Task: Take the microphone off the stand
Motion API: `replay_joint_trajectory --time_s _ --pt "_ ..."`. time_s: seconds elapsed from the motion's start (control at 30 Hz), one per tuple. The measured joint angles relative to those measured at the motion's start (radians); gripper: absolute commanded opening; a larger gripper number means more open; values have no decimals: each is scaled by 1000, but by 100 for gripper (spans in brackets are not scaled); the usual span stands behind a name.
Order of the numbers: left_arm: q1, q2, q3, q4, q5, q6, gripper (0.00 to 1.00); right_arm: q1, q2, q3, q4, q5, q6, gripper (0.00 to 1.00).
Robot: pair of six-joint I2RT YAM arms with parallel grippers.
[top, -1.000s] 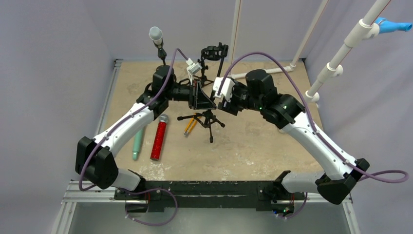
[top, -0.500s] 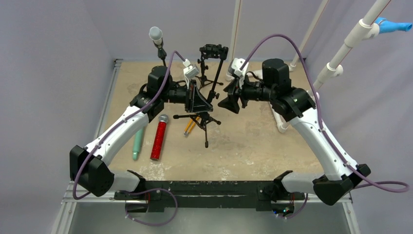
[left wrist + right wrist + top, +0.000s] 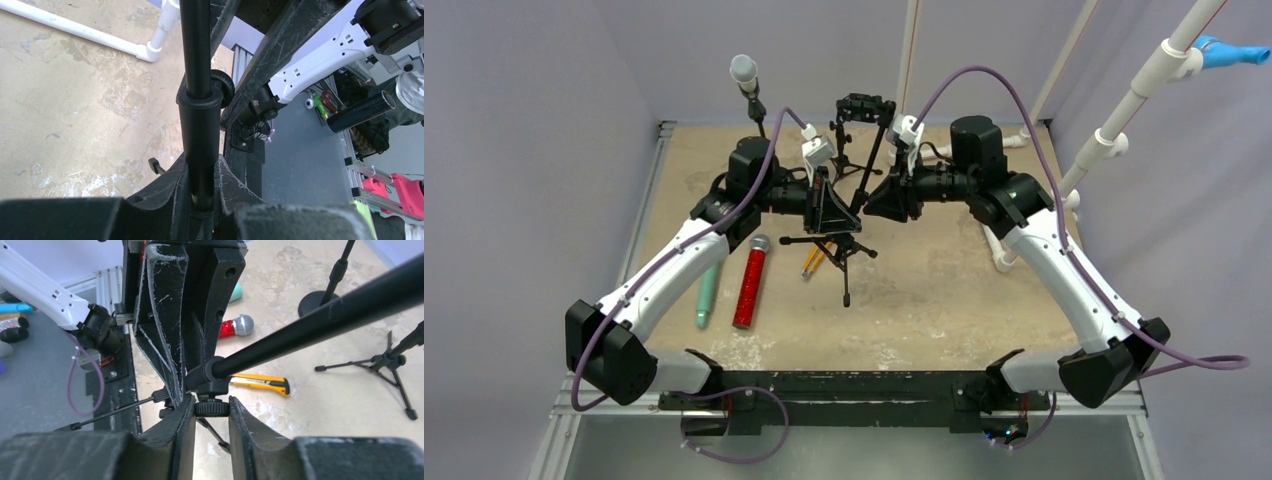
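Two arms meet at a small tripod stand mid-counter.

On the tan counter point(image 3: 944, 290), the left arm point(image 3: 674, 270) and right arm point(image 3: 1054, 260) reach inward to the black tripod stand point(image 3: 844, 245), whose pole leans back and to the right, up to a black clip point(image 3: 864, 105) at its top. The left gripper point(image 3: 201, 192) has its jaws clamped tight on the pole point(image 3: 196, 50). The right gripper point(image 3: 212, 412) has its jaws pinching the knurled knob point(image 3: 212, 409) at the pole's joint. A grey-headed microphone point(image 3: 743, 70) stands upright in a separate tall stand point(image 3: 757, 112) at the back left corner, well apart from both grippers. A red glitter microphone point(image 3: 750, 282) lies flat on the counter beside the left arm, and a yellow utility knife point(image 3: 260, 384) lies near the tripod's feet.
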Motion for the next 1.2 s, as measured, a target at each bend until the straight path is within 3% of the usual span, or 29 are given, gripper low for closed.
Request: replay_joint_trajectory --time_s 0.07,0.27,0.37,0.43,0.53,0.67,0.7,0.77,0.87,1.2 --pt "0 0 0 1 -1 -1 0 0 0 0 -1 7 -20 0" --pt "0 6 -3 19 -17 -66 0 45 -16 0 -14 131 -178 0" --pt "2 29 -3 61 -18 -137 0 121 -36 -5 -16 311 -311 0" --pt "6 55 -3 95 -6 -183 0 171 -47 -19 -10 446 -398 8" --pt "8 99 -3 132 -3 -238 0 224 -47 -49 7 612 -504 32" --pt "6 130 -3 149 0 -268 0 267 -37 -100 29 753 -589 45" --pt "6 130 -2 152 3 -267 0 271 -32 -106 26 769 -594 52" --pt "6 129 -2 159 8 -262 0 270 -27 -107 13 774 -585 65" --pt "11 126 -2 159 9 -227 0 241 -30 -84 -42 723 -540 73" --pt "23 50 -1 -32 -36 45 0 11 -86 171 -104 426 -216 75"
